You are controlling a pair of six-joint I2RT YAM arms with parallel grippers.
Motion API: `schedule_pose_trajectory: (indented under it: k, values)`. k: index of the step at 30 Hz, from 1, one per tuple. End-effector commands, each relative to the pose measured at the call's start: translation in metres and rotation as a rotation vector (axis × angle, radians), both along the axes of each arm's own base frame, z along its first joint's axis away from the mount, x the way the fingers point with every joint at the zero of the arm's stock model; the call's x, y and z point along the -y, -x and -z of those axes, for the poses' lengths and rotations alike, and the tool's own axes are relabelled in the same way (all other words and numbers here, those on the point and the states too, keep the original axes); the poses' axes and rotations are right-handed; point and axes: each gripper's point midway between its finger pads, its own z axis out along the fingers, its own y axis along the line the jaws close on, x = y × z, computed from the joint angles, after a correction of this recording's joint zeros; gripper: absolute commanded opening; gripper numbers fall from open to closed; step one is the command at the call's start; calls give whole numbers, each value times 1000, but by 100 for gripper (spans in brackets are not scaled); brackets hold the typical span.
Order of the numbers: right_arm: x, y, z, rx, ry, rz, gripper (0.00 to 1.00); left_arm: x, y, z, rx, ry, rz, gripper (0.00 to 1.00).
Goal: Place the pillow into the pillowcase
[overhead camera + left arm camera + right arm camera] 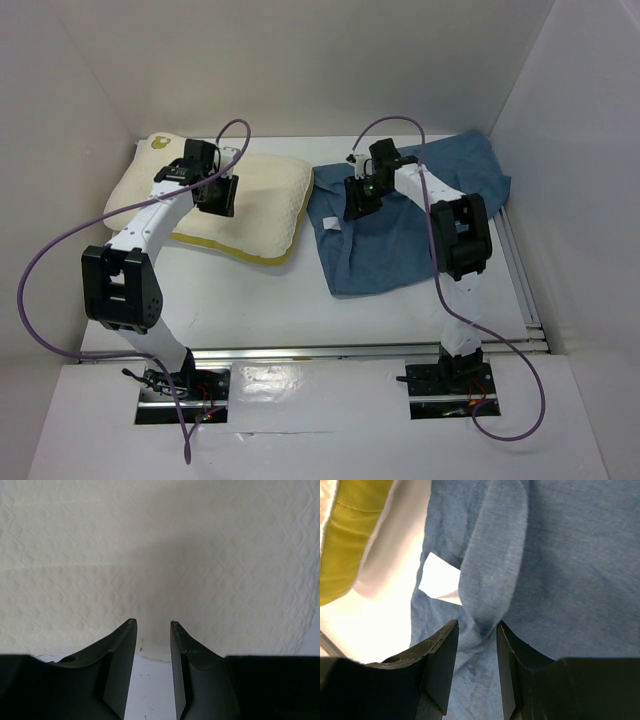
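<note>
The pillow (262, 196), cream-white with a yellow edge band, lies at the rear left of the table. The pillowcase (400, 245), wrinkled dusty-blue cloth, lies flat to its right, nearly touching it. My left gripper (215, 196) hangs low over the pillow's middle. In the left wrist view it (152, 626) is open and empty at the pillow's near edge (160, 555). My right gripper (360, 200) is over the pillowcase's left edge. In the right wrist view it (477, 625) is open, with a raised fold of blue cloth (492, 570) between the tips. The pillow's yellow band (352, 540) shows at the left.
A small white tag (439, 582) sticks out at the pillowcase's left edge. White walls (70, 120) close in the table on the left, rear and right. A metal rail (330, 351) runs along the front and another one (520, 280) along the right. Purple cables (60, 250) loop off both arms.
</note>
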Motion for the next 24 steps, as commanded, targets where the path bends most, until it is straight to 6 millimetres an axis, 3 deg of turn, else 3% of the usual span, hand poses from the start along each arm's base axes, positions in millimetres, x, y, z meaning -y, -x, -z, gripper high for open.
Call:
schedule_pose_trajectory:
  k: [1,10,15,19,21,24]
  values:
    - [-17,2,-10,-9,-38,-26,44,0,2,-4,19,-1,-7,46]
    - [-33,1,3,15,37,-24,45,0,2,-7,28,0,-7,46]
    - [-23,-9,15,54,127,18,44,1,5,-10,27,7,-2,46]
    - [-11,-18,25,103,189,60,33,4,7,-9,16,22,10,49]
    - [-9,-14,31,91,194,59,19,4,8,-12,25,23,10,50]
    - [-6,-16,26,114,205,71,3,6,8,-13,25,28,24,56]
